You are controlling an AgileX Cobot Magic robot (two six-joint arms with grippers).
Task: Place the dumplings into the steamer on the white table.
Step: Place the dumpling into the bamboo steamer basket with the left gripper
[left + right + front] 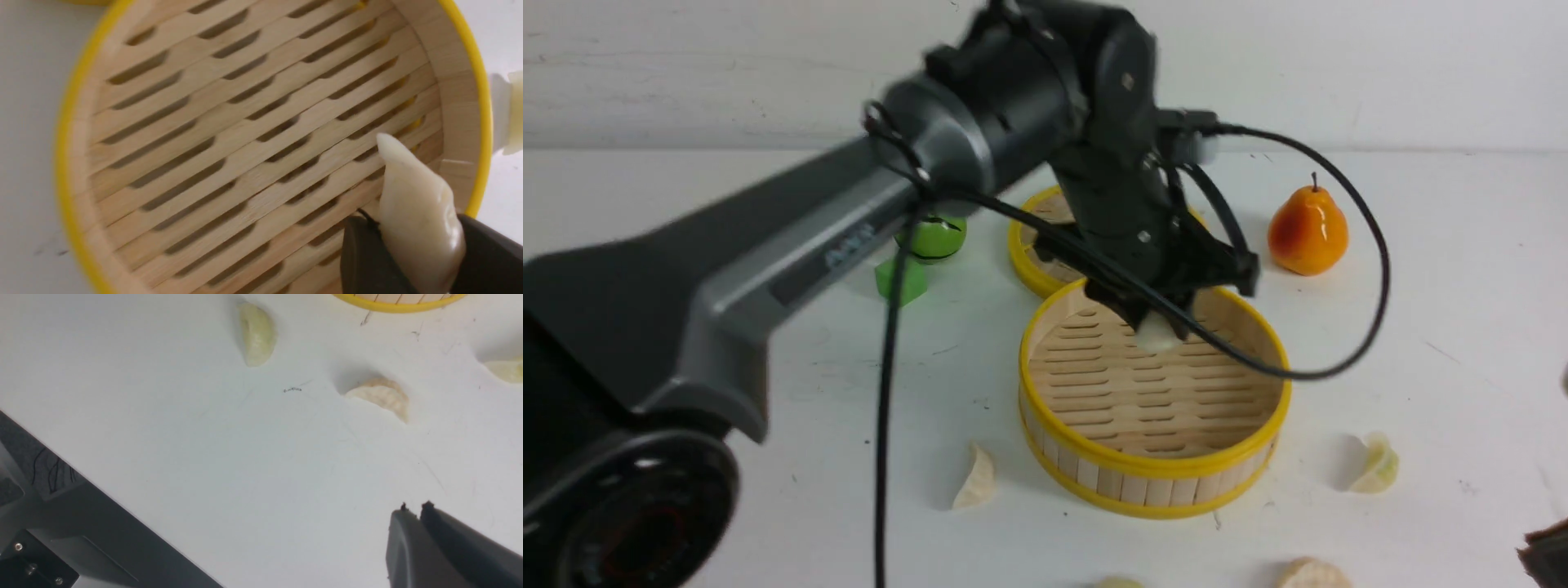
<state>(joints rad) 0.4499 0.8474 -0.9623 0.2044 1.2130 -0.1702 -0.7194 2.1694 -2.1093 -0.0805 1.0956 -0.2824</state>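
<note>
One dumpling (412, 212) sat pinched in our left gripper (1158, 325) over the steamer (1160, 472), so we favoured lowering before release; our right gripper (421, 510) was closed, empty.

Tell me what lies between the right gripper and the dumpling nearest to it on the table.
Nothing but bare white table, with faint scuffs, lies between the right gripper and the nearest dumpling. The right wrist view shows this stretch.

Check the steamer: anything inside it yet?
Only bare slats show inside the steamer. The left end effector holds one dumpling over its far side. The patch of floor beneath them is covered.
</note>
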